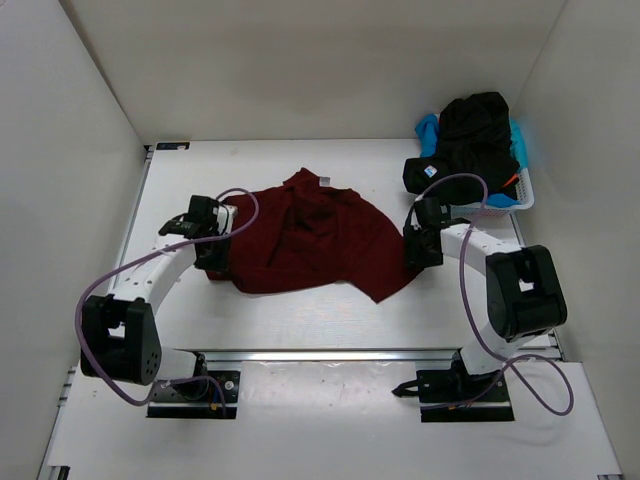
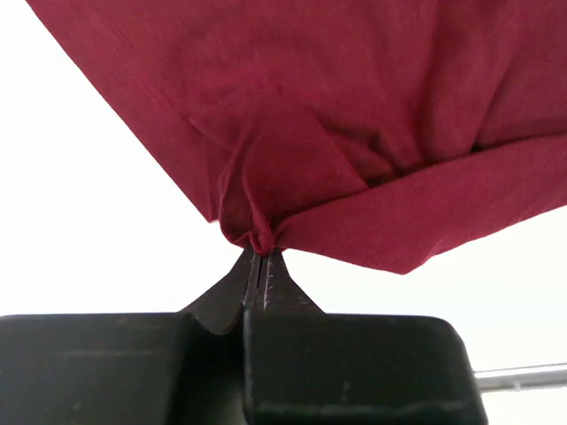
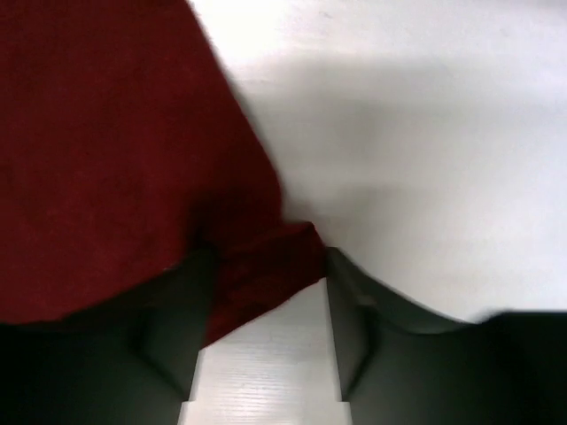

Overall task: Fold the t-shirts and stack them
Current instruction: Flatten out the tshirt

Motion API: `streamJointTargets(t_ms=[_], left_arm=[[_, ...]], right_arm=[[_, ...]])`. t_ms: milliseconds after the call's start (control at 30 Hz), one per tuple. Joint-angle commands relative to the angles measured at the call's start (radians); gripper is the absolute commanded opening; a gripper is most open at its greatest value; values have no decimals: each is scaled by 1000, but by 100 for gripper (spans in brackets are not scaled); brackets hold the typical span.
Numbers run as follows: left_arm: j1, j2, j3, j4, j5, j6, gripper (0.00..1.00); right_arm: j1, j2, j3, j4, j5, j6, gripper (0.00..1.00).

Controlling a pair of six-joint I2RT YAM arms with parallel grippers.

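A dark red t-shirt (image 1: 310,235) lies crumpled and spread on the white table between the two arms. At its left edge my left gripper (image 1: 214,266) is shut on a bunched corner of it; the left wrist view shows the cloth (image 2: 354,115) pinched at the tips of the gripper (image 2: 257,252). My right gripper (image 1: 416,260) is at the shirt's right edge. Its jaws (image 3: 267,258) stand apart with a hem corner of the red cloth (image 3: 115,150) lying between them, not clamped. A black t-shirt (image 1: 475,130) and a light blue one (image 1: 428,130) are heaped in the basket.
A white lattice basket (image 1: 512,201) stands at the back right, with a sliver of orange cloth (image 1: 512,180) showing in it. White walls close in the table on the left, back and right. A metal rail runs along the near edge by the arm bases.
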Motion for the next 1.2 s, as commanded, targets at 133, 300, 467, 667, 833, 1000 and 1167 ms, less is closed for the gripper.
streamJointTargets(t_ms=[133,300,467,667,833,1000,1167], left_arm=[[13,-34,-50,-28,-10,8,0],[19,7,16,-4,-59,40,0],[48,291,567,-62,-217,88,0],[31,506,1453,-100,-314,134,0],[27,229,1007,123,-306,135,0],[-2,-23,445,135,-291,129,0],[-24,-170,52,76,-225,105,0]], right_arm=[[74,101,13,-50,-122,23,0],[59,69,73,-63,-162,20,0],[-6,157,651,-181,-147,14,0],[-34,109,1062,-191,-17,-20,0],[-28,-120,873,-159,30,-41,0],[106,-356,376,-63,123,-72,0],[158,-479,129,-108,68,31,0]])
